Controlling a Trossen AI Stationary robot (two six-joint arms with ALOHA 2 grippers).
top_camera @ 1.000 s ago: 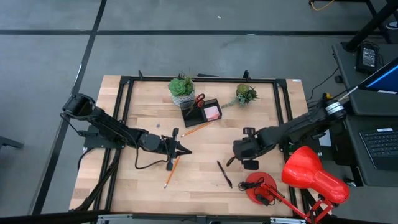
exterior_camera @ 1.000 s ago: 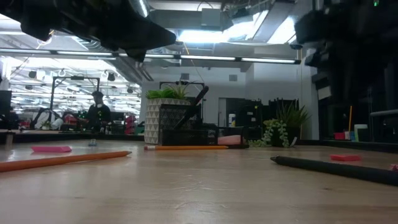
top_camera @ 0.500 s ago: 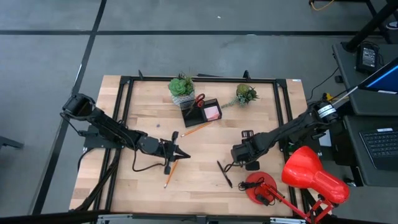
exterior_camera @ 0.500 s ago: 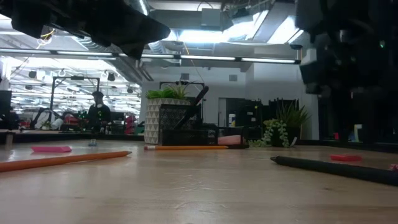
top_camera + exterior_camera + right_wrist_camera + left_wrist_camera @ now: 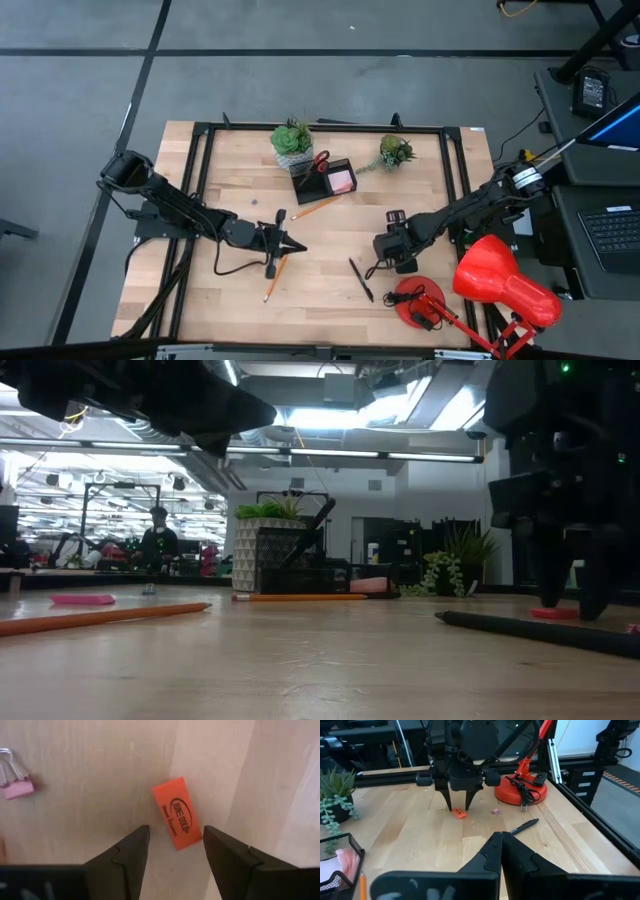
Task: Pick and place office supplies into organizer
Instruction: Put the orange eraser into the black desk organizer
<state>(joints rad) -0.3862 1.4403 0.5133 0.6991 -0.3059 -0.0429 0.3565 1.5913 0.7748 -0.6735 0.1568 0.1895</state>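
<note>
The left pincer [image 5: 298, 244] hangs clenched and empty over the worktop [image 5: 320, 285], just past an orange pencil [image 5: 276, 276]. Behind it, the organizer [image 5: 325, 178] holds the scissors [image 5: 320, 161]. Right of a black pen [image 5: 360, 278], the right pincer [image 5: 172, 851] is partly open, straddling an orange eraser [image 5: 176, 813] without gripping it.

Even overhead light is seen on the worktop [image 5: 320, 290]; shadows are faint. In the low view, ceiling strips [image 5: 400, 456] glare and the near wood is blurred. Wrist close-ups are soft.
</note>
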